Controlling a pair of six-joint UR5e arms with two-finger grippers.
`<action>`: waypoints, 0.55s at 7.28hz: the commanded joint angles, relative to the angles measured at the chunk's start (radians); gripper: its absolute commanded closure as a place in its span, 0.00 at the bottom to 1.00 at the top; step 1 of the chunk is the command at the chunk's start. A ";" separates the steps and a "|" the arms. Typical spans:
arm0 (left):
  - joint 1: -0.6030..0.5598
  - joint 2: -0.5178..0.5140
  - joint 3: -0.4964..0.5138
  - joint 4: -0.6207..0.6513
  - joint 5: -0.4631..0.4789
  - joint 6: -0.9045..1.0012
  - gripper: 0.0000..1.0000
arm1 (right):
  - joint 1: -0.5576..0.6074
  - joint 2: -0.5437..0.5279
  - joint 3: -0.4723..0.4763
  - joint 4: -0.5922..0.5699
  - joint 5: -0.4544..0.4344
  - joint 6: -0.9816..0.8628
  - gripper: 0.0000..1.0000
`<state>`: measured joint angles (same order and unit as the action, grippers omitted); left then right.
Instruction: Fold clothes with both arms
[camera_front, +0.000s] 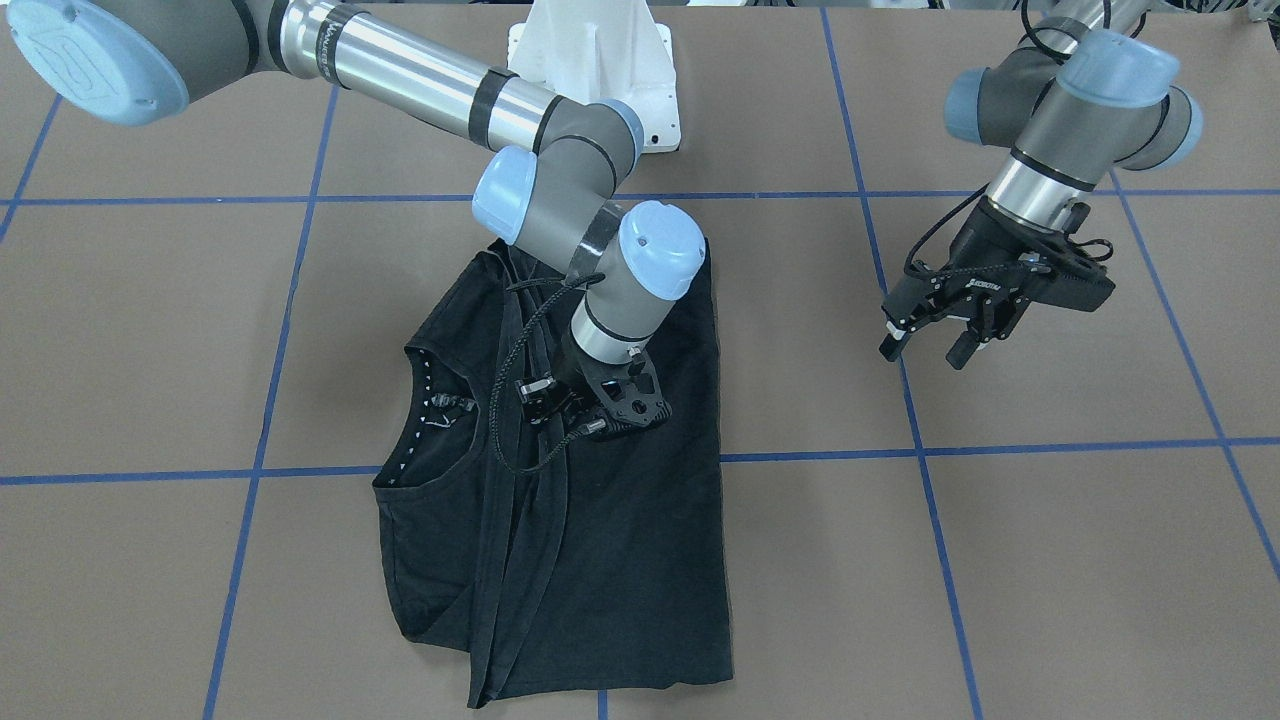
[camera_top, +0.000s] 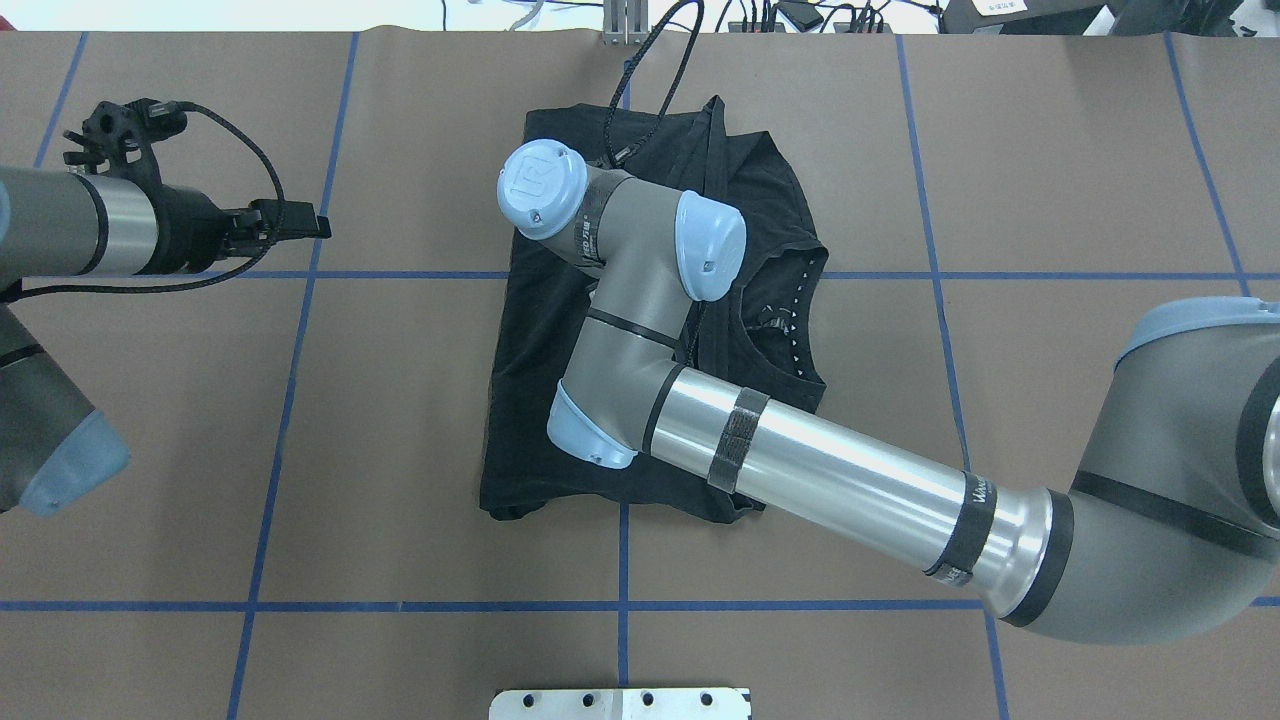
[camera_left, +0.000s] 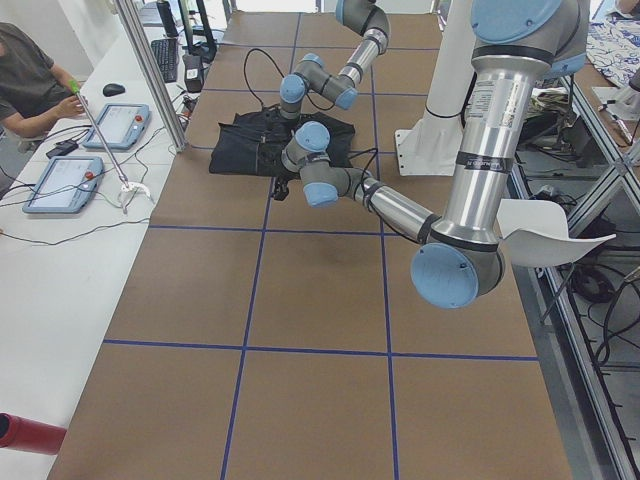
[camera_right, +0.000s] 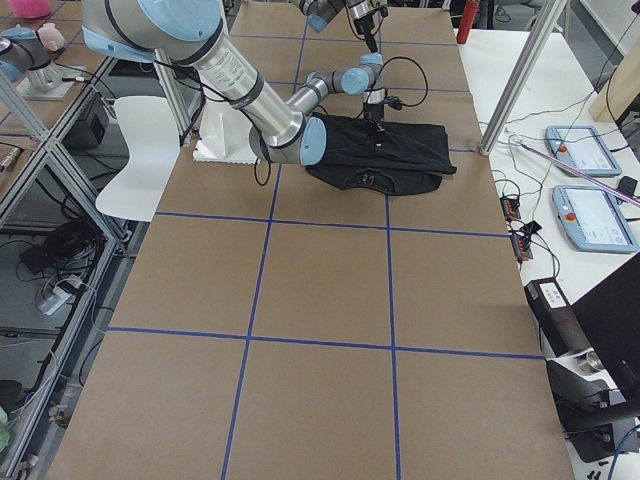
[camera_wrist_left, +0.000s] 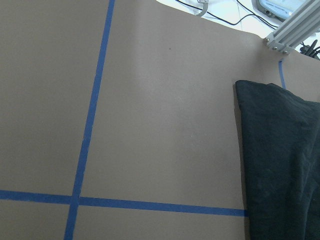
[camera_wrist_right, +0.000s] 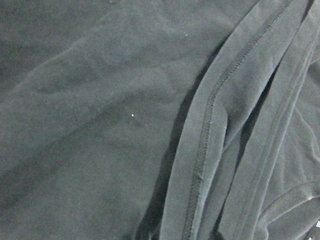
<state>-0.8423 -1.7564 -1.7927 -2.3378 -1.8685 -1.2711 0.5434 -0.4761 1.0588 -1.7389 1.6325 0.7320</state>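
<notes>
Shirt (camera_front: 620, 560): lying partly folded mid-table (camera_front: 1000, 560), hemmed edges lapping along the middle. Reaching down onto or just above those laps with right gripper (camera_front: 590, 415), probably pinning them or seeking a fold edge; jaws hidden, so not telling whether apart or together. Holding left gripper (camera_front: 930, 345) aloft and well aside, fingers apart, probably for clearance. Pointing collar (camera_front: 430, 420) toward robot's right; running long axis from robot's side outward.

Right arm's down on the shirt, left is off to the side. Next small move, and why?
Probably bring the left gripper over to the nearest edge of the T-shirt. It hangs open over bare table, apart from the cloth, while the right arm is low over the folds mid-shirt; folding needs both.
</notes>
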 joint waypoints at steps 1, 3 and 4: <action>0.000 0.000 -0.002 -0.001 0.000 -0.001 0.01 | -0.003 -0.001 -0.010 0.001 -0.010 -0.002 0.59; 0.000 0.002 -0.004 0.000 0.002 -0.001 0.01 | -0.002 0.001 -0.011 -0.001 -0.010 -0.002 1.00; 0.000 0.002 -0.004 0.000 0.002 -0.002 0.01 | 0.000 0.001 -0.011 -0.001 -0.008 -0.002 1.00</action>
<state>-0.8422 -1.7551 -1.7959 -2.3380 -1.8674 -1.2720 0.5415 -0.4758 1.0483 -1.7390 1.6234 0.7302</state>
